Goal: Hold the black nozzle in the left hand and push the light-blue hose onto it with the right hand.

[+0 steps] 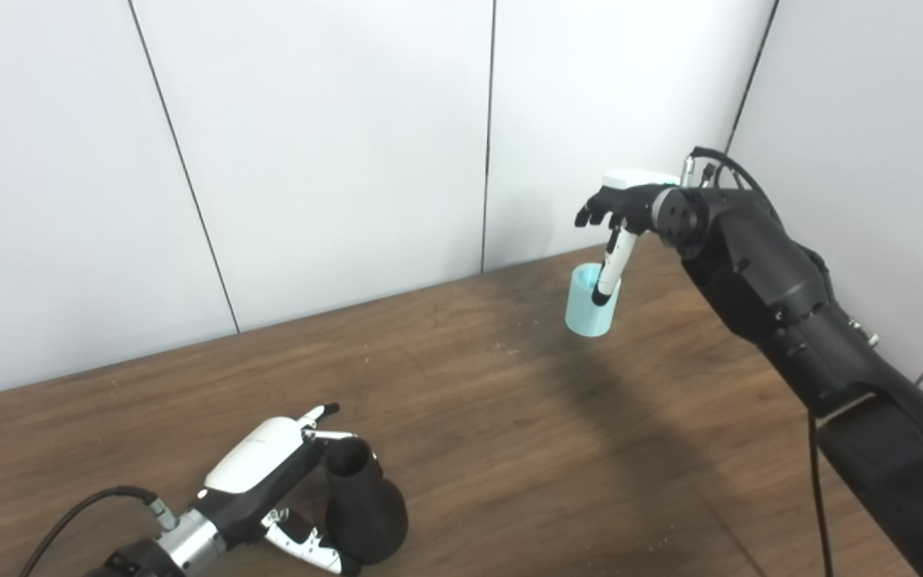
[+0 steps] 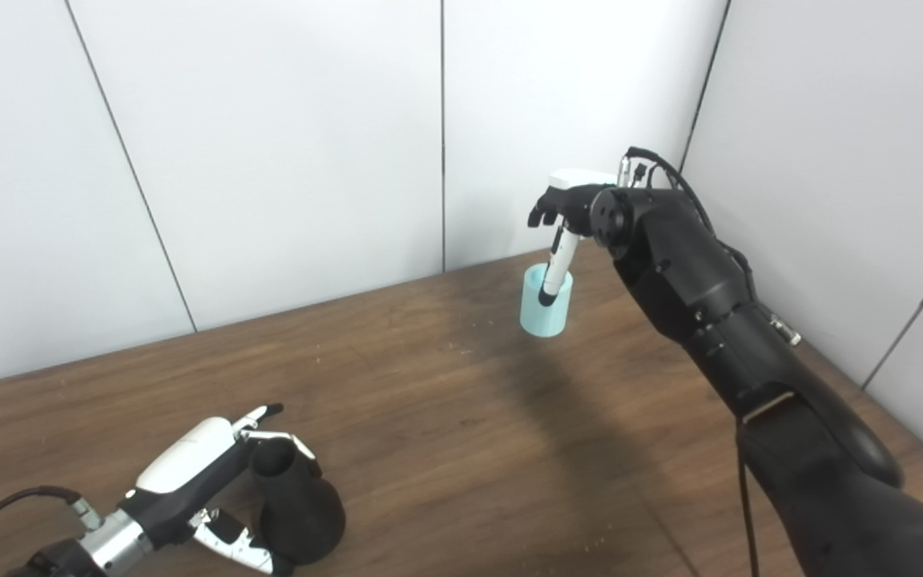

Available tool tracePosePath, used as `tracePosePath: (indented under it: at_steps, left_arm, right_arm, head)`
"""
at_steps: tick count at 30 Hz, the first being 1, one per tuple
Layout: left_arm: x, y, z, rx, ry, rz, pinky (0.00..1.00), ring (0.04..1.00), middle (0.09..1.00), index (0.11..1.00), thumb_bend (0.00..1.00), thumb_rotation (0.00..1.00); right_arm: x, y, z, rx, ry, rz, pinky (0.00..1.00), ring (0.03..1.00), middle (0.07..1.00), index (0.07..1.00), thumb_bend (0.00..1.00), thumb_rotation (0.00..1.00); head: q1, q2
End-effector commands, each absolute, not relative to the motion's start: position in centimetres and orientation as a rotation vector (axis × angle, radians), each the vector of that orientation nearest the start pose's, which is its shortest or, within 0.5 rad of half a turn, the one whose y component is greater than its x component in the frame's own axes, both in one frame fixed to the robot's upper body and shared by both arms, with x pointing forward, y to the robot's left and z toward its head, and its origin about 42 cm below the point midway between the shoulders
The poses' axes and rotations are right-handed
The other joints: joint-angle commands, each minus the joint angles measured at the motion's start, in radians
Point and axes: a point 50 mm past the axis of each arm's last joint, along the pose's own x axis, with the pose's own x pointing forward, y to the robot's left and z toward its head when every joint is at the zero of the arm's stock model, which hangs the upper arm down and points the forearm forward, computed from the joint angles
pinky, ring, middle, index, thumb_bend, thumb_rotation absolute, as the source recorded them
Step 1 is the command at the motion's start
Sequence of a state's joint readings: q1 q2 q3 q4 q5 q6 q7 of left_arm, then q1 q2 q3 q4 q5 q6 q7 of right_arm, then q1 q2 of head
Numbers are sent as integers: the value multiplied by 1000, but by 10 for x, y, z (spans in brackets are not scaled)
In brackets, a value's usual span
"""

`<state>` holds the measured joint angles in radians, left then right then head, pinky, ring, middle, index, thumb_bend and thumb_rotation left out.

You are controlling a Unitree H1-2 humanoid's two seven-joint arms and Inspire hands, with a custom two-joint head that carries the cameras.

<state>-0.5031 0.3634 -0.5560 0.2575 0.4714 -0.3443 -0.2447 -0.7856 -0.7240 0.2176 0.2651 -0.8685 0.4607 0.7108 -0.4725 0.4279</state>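
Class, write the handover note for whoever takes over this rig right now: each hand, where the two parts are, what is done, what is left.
Left hand: wrapped around the black flared plastic nozzle, which stands on the brown wooden table, near left.
Right hand: far right, open above the light-blue short cylindrical hose, which stands on the table.
Done: nozzle grasped.
Left: grasp the hose, bring the two together and push the hose onto the nozzle; they are far apart.

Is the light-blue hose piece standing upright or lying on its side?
Upright: the light-blue hose shows its open end facing up, with the right hand above it.
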Motion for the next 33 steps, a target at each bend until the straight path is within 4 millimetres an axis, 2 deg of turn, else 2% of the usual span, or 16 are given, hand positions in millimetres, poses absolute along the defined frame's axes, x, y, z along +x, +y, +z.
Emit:
tracePosePath:
  at_steps: [1,6,13,21,33]
  left_arm:
    - [377,210,108,1191,-184,-949,1000,573,460,490,527,0]
    - [375,212,108,1187,-182,-949,1000,573,453,492,526,0]
    - [376,214,109,1193,-180,-949,1000,569,442,495,526,0]
    - [375,215,110,1194,-177,-938,1000,565,444,495,526,0]
    - [373,217,108,1204,-165,-946,1000,575,438,497,525,0]
  right_arm:
    - [472,-397,386,-1489,328,-87,732,817,842,826,894,120]
    - [477,-405,379,-1493,359,-88,745,817,836,825,894,127]
    - [478,-405,371,-1459,372,-70,754,842,864,818,897,129]
    - [476,-408,347,-1431,376,-44,743,841,857,810,897,125]
    - [475,-406,329,-1398,376,-24,744,822,840,809,895,124]
  head:
    - [-1,1]
    - [2,5]
    - [0,6]
    - [11,16]
    - [12,24]
